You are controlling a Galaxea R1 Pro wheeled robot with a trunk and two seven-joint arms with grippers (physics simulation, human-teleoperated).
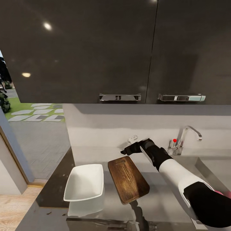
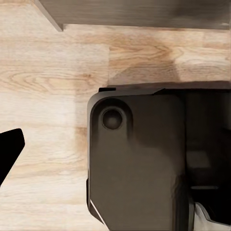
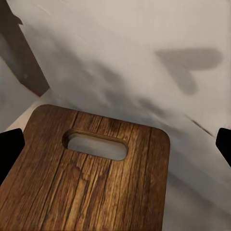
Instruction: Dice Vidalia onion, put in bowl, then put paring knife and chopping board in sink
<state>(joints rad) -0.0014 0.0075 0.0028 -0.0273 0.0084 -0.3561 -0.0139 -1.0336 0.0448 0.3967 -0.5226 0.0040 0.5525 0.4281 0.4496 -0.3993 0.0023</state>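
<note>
R gripper (image 1: 125,150) over chopping board (image 1: 127,179) slot end.
Fingers wide apart, empty; board bare below, bowl (image 1: 85,183) empty; dicing not begun.

No legible text, labels or numbers anywhere.

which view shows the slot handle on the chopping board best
The right wrist view: the slot handle sits close and sharp in the chopping board. The head view shows the whole board with the slot small. The left wrist view faces the floor.

Glossy dark wall cabinets (image 1: 96,48) with chrome handles (image 1: 119,97) above pale backsplash (image 1: 128,128); light wood floor (image 1: 12,208); ceiling-light reflections.
</note>
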